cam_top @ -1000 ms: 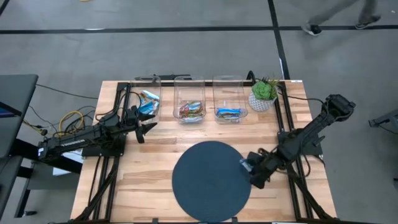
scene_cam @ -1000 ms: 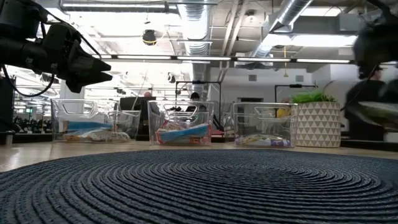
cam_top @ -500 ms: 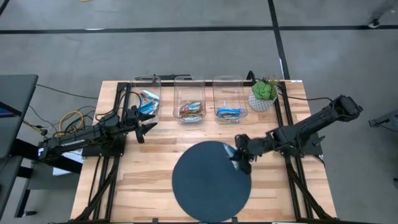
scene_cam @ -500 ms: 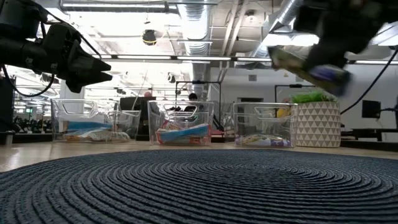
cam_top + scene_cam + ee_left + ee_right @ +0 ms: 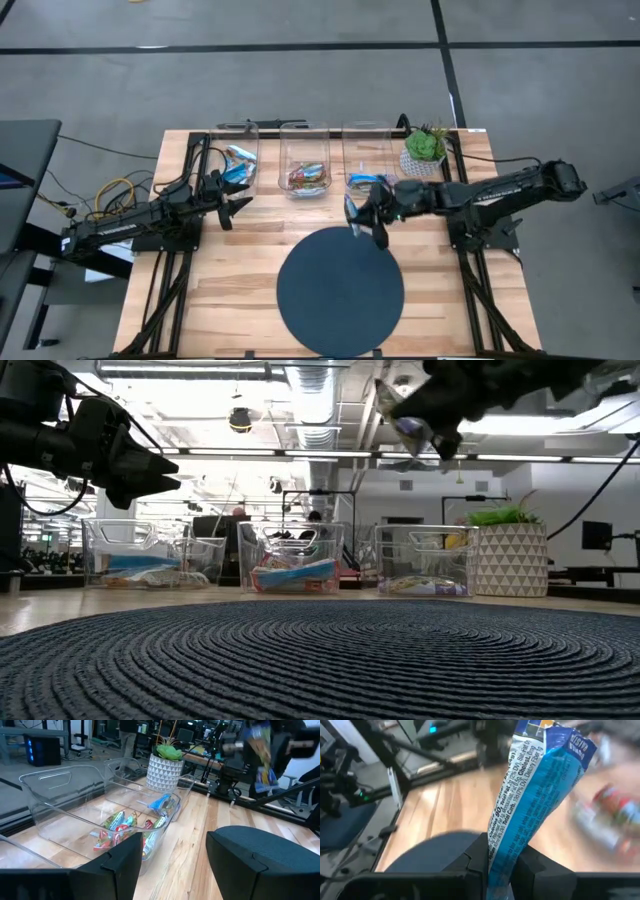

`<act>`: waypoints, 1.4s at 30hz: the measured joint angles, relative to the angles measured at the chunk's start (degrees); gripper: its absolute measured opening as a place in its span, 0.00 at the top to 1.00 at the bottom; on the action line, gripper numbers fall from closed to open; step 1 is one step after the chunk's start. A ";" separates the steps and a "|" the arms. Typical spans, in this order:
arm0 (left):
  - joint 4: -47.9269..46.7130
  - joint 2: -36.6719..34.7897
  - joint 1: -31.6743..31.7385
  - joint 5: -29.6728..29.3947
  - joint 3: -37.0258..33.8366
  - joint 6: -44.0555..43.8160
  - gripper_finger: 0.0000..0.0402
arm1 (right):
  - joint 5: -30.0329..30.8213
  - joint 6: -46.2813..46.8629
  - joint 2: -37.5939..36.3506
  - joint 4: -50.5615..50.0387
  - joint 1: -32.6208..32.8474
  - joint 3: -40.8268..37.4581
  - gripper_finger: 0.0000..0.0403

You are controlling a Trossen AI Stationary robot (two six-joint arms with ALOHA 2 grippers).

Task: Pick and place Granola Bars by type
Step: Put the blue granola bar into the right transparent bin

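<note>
While raised above the bench: right claw [image 5: 366, 212] pinches a blue granola bar [image 5: 530, 800], seemingly just before the right bin [image 5: 369, 160]
Left claw [image 5: 236, 197]: part open, empty, beside left bin [image 5: 236, 150]

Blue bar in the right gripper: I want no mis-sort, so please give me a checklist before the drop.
1. Grip: the right gripper is shut on the blue bar: ok.
2. Carry height: the bar hangs well above the table in the low view: ok.
3. Position: the gripper is just in front of the right bin, not yet over it: not ok.
4. Matching type: that bin holds a blue bar; the middle bin holds red ones: ok.
5. Left gripper open and parked by the left bin, away from the path: ok.
</note>
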 joint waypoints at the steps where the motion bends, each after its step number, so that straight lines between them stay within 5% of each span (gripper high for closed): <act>1: 0.00 -0.02 0.00 0.00 0.00 0.09 0.47 | -1.02 -1.27 0.00 0.02 -1.37 0.79 0.88; 20: 0.11 -0.01 -0.01 -0.02 0.00 0.08 0.47 | -7.77 -8.00 0.00 -1.08 -21.38 8.14 0.88; 29: 0.11 -0.01 -0.02 0.00 0.00 -0.08 0.47 | -7.26 -23.04 0.00 -9.74 -26.06 8.14 0.88; 42: 0.13 -0.02 -0.02 -0.07 0.00 -0.09 0.47 | 7.46 -52.71 3.37 -31.37 -29.27 16.10 0.88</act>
